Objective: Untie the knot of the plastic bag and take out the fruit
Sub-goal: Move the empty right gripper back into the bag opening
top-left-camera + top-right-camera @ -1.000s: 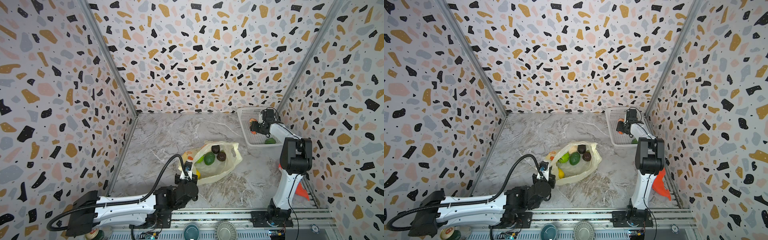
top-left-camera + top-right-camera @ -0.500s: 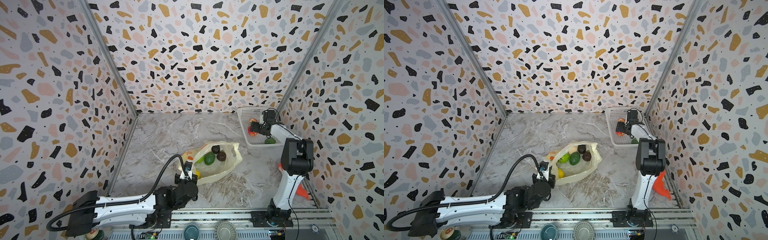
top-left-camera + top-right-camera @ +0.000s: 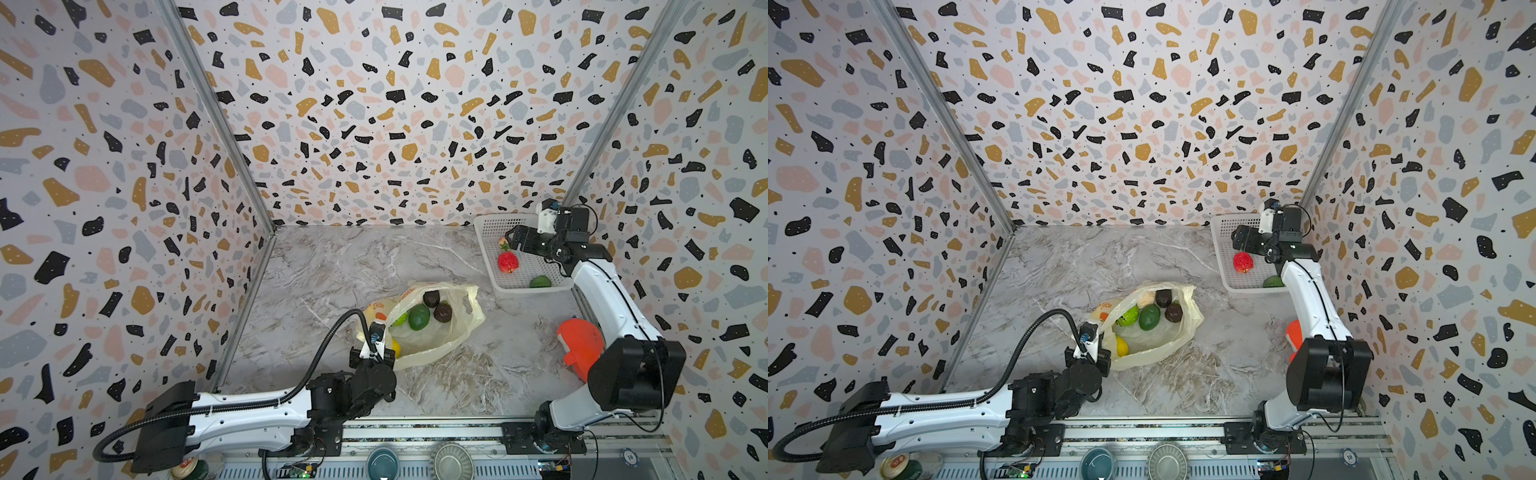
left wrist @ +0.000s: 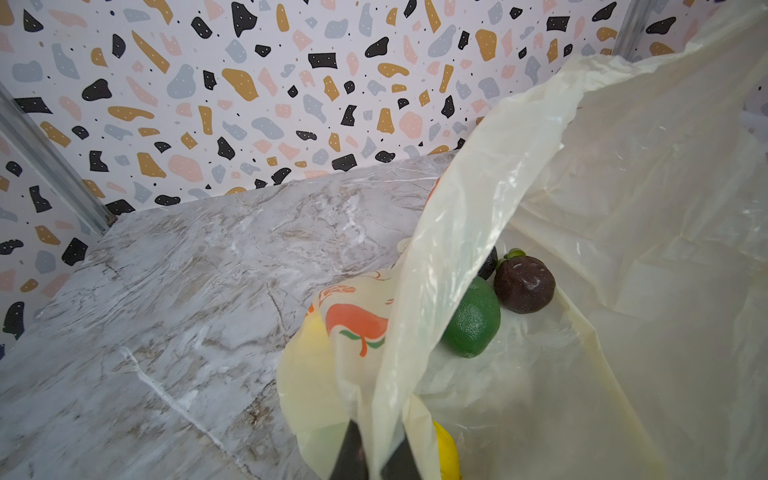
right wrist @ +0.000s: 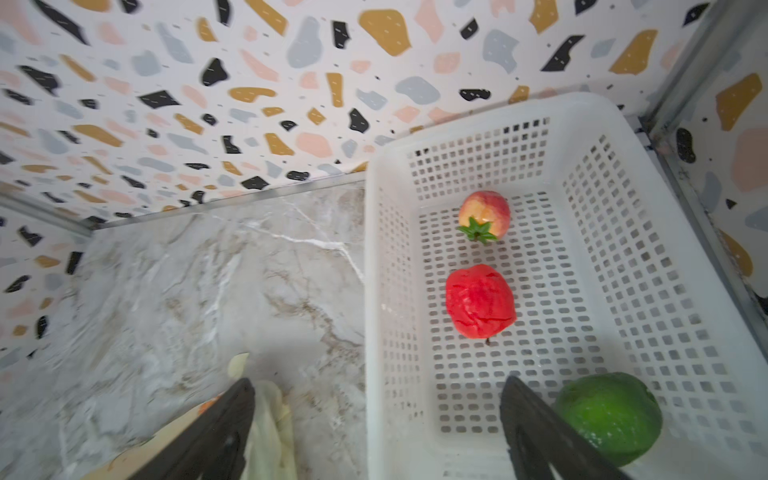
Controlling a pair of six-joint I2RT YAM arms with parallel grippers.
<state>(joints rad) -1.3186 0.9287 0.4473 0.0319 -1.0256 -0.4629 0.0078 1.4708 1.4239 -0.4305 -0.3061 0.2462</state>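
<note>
Left claw (image 4: 374, 444) pinched shut on edge of plastic bag (image 3: 432, 340), lifting edge. Bag lay in middle of table (image 3: 332, 266), mouth open, green fruit (image 4: 471, 324) and dark fruit (image 4: 524, 284) inside. Right claw (image 5: 376, 382) wide open above white basket (image 5: 602, 257), holding nothing. Red fruit (image 5: 480, 301) and pink fruit (image 5: 484, 214) lay in basket.

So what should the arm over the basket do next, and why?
Probably swing over to the plastic bag for a green fruit: the right jaws stand open and empty above the basket, the red fruit lies inside, and the left jaws pinch the bag open.
</note>
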